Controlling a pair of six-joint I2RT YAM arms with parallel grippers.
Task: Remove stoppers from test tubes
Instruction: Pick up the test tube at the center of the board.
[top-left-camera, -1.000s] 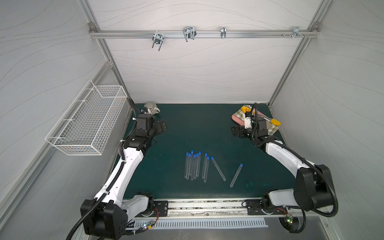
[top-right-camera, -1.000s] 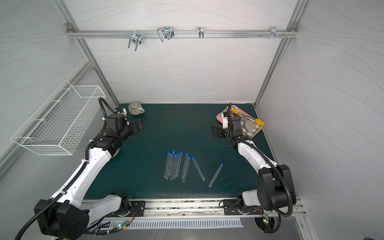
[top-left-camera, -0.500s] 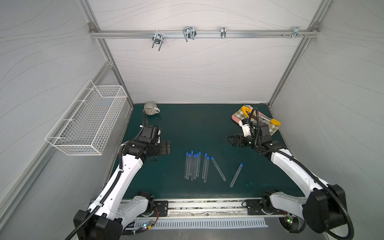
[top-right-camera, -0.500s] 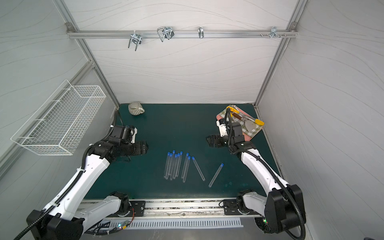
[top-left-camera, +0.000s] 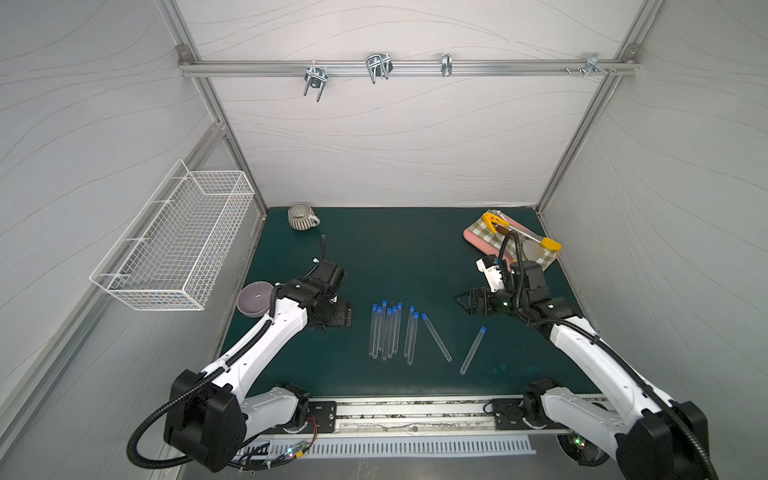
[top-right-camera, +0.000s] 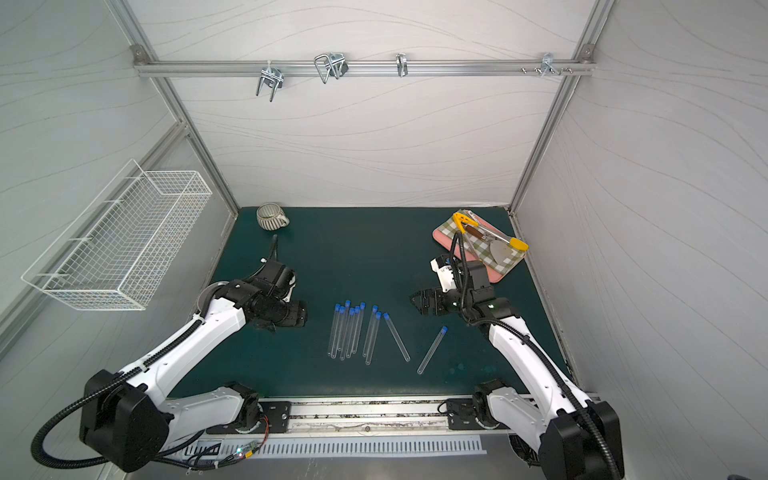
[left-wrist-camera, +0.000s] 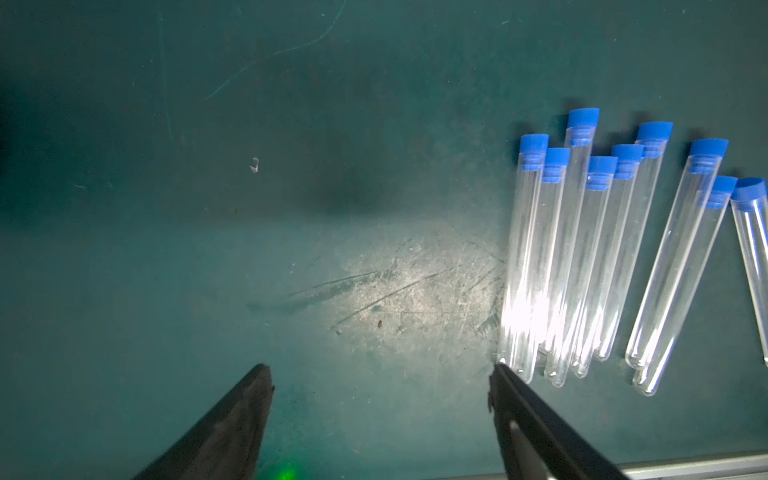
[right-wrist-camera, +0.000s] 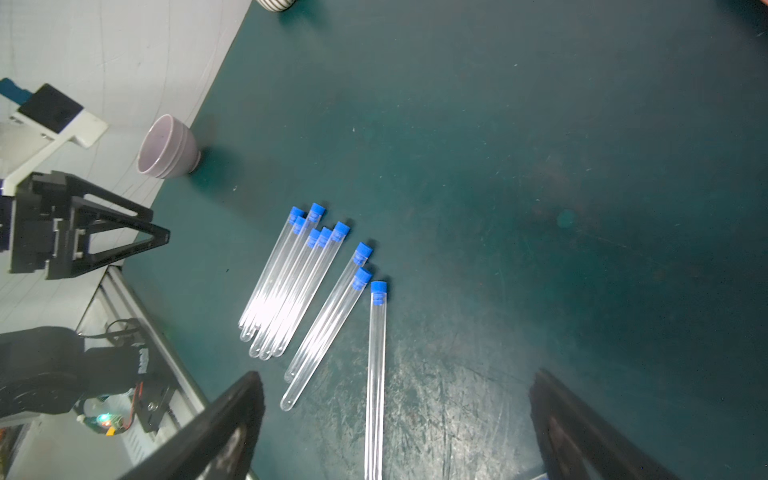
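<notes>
Tubes (top-left-camera: 390, 332) flat on mat (top-left-camera: 415, 257), stoppers (top-left-camera: 384, 305) all in. Left gripper (left-wrist-camera: 379, 370) at their 9 o'clock, right gripper (right-wrist-camera: 397, 376) at 2 o'clock — both with jaws apart, empty.

Both arms: casing and cabling as found.
The left arm (top-left-camera: 266, 345) and right arm (top-left-camera: 590, 357) were white-shelled with black joint housings. Black corrugated cables (top-left-camera: 158, 412) ran along each. The left gripper (left-wrist-camera: 379, 368) was black and triangular-framed. A green light (top-right-camera: 491, 306) glowed near the right wrist.
</notes>
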